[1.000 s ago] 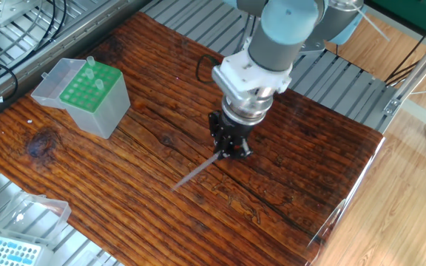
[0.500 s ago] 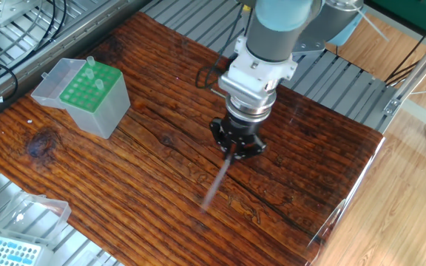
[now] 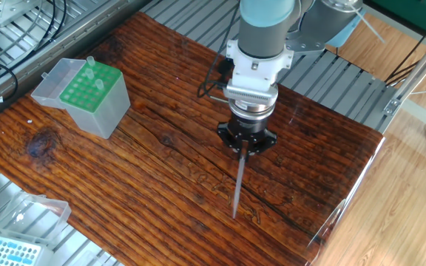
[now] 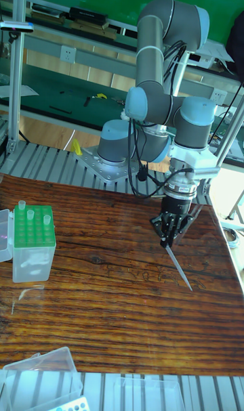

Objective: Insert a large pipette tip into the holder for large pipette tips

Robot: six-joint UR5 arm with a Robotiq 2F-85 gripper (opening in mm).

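Above the table's right half, gripper (image 3: 245,143) clamped on the large pipette tip (image 3: 239,181) by its wide end.
Point sticks out sideways, strongly tilted, apparently clear of the wood; this doesn't suit lowering into a hole. Holder for large pipette tips (image 3: 89,90) stands well apart at left, lid open. Arm's wrist points almost straight down.

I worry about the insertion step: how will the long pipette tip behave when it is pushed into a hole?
The large pipette tip is long and thin, so it probably flexes if pushed off-axis. The end effector grips only its wide end, so the point may wobble. It looks light.
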